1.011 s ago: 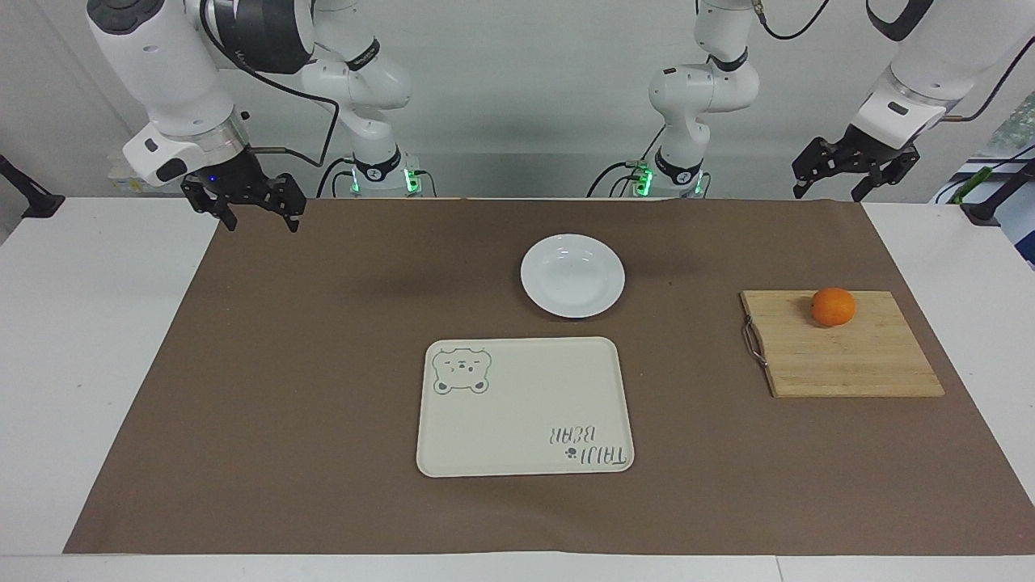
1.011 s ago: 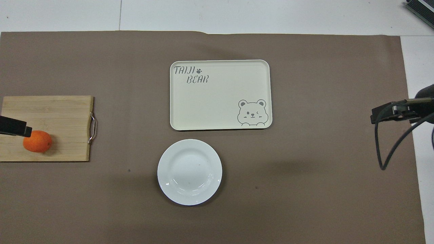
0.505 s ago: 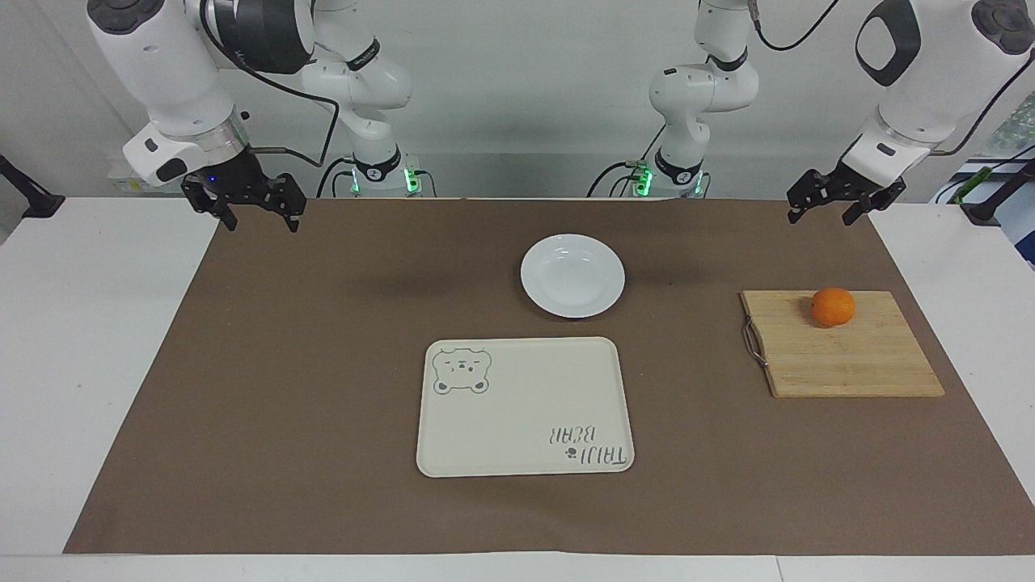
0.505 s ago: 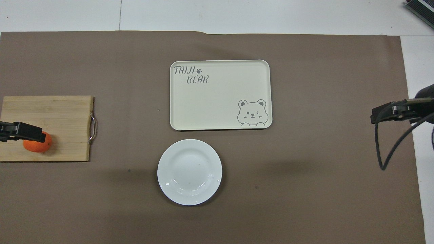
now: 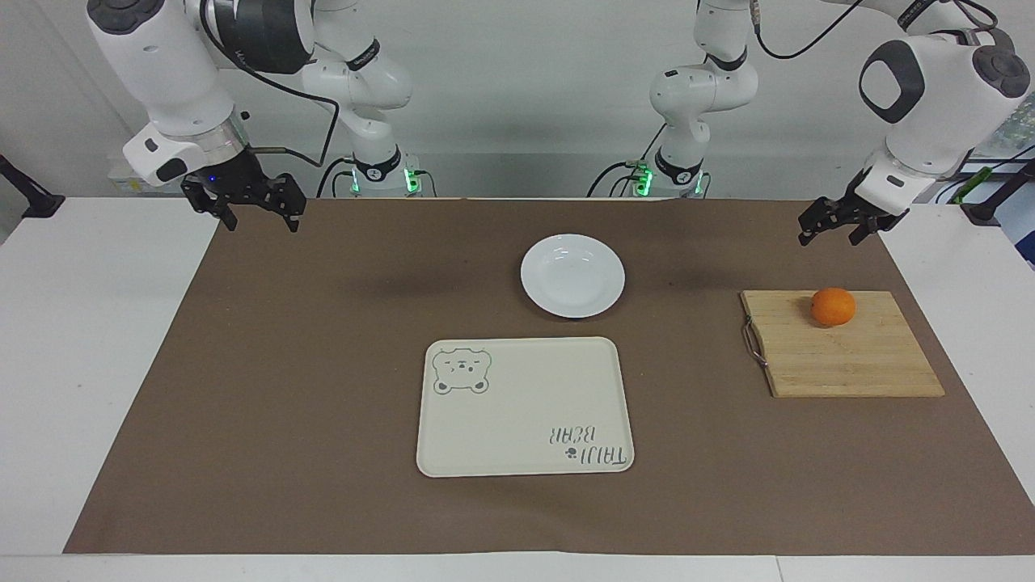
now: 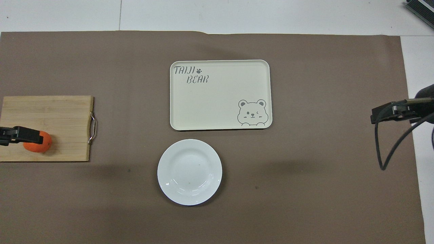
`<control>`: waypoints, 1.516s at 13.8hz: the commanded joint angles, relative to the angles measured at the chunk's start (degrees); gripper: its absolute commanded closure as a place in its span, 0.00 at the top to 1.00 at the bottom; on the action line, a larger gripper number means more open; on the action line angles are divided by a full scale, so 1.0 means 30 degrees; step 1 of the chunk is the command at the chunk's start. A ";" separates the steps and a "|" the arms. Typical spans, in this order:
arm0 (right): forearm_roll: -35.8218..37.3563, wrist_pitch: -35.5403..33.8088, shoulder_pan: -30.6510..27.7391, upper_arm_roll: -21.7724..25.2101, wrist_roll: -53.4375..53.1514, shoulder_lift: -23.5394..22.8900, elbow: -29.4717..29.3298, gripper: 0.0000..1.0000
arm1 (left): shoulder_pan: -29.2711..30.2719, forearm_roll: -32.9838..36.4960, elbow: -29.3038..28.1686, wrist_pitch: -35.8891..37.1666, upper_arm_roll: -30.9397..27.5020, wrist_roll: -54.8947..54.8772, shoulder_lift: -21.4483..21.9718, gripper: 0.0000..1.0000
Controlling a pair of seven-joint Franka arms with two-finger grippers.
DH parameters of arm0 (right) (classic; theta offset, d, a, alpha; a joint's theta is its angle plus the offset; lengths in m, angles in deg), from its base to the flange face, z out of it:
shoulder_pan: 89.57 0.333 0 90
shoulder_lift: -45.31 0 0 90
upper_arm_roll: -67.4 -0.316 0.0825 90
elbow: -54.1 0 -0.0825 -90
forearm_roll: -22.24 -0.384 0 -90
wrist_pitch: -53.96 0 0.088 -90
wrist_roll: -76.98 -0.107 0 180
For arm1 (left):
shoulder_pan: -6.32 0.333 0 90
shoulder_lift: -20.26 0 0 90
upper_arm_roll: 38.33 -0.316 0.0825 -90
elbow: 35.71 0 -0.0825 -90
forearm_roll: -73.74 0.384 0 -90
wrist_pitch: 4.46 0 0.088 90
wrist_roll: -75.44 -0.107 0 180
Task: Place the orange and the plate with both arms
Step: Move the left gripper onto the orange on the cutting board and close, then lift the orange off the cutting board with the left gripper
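The orange (image 5: 833, 306) lies on a wooden cutting board (image 5: 849, 360) at the left arm's end of the table. The white plate (image 5: 572, 275) sits on the brown mat, nearer to the robots than the cream bear tray (image 5: 524, 406). My left gripper (image 5: 831, 225) is open and hangs in the air above the board and apart from the orange. In the overhead view the left gripper (image 6: 21, 134) overlaps the orange (image 6: 37, 148). My right gripper (image 5: 242, 204) is open and waits high over the mat at the right arm's end. The plate (image 6: 189, 171) is empty.
The bear tray (image 6: 220, 95) is empty and lies mid-table, farther from the robots than the plate. The cutting board (image 6: 61, 115) has a metal handle on its side toward the plate. The right arm's hand and cable (image 6: 393, 113) show at the mat's edge.
The left arm has swung down and its gripper has moved lower, toward the cutting board and the orange. The right arm, the plate and the orange have not moved.
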 commanded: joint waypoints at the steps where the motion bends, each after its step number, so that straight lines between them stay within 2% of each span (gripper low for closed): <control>1: -0.0458 -0.0196 -0.0261 -0.0136 -0.0012 -0.0076 -0.0212 1.00 | 0.0650 0.0256 -0.2200 -0.2311 0.0149 -0.0842 0.0493 1.00; 8: -0.0458 -0.0196 -0.0261 -0.0136 -0.0012 -0.0076 -0.0212 1.00 | 0.2438 0.0344 -0.3143 -0.5920 0.0090 -0.1519 -0.1146 1.00; 11: -0.0458 -0.0196 -0.0261 -0.0136 -0.0012 -0.0076 -0.0212 1.00 | 0.2672 0.0373 -0.3143 -0.7879 0.0090 -0.1754 -0.2550 1.00; 14: -0.0458 -0.0196 -0.0261 -0.0136 -0.0012 -0.0076 -0.0212 1.00 | 0.2643 0.0373 -0.3143 -0.8440 0.0090 -0.1813 -0.2875 1.00; 16: -0.0458 -0.0196 -0.0261 -0.0136 -0.0012 -0.0076 -0.0212 1.00 | 0.2789 0.0373 -0.3143 -0.9549 0.0090 -0.2628 -0.3607 1.00; 21: -0.0458 -0.0196 -0.0261 -0.0136 -0.0012 -0.0076 -0.0212 1.00 | 0.2849 0.0373 -0.3143 -0.9965 0.0090 -0.3191 -0.3842 1.00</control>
